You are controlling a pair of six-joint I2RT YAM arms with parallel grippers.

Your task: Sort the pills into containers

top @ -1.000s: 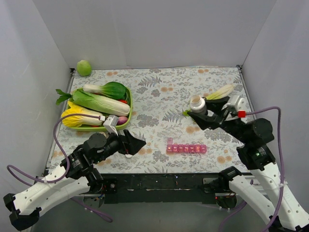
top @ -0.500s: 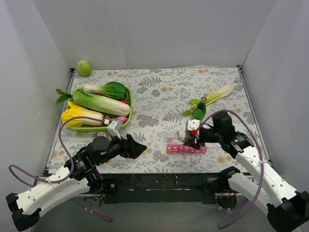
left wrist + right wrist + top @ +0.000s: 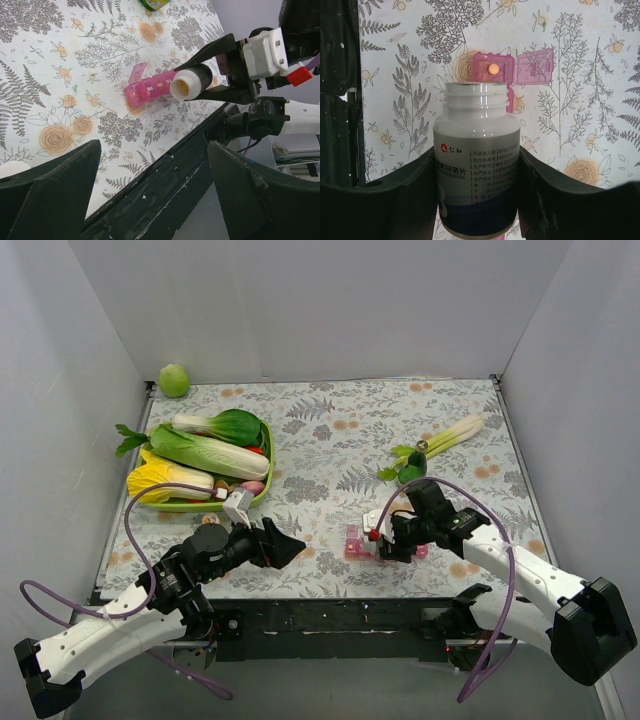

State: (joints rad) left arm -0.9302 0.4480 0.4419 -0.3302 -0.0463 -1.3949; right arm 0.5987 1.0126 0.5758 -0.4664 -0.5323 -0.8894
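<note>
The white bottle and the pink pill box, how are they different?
The bottle is white and round, with a label; the pill box is pink and see-through, with square cups. The right gripper holds the bottle tipped; the pill box lies on the table. Both are open: no cap on the bottle, one lid up on the pill box.

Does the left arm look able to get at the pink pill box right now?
Probably only the end facing it. Bare table lies between the open left gripper and the pink pill organizer, but the right gripper holds a white bottle tipped over the strip, covering most of it.
</note>
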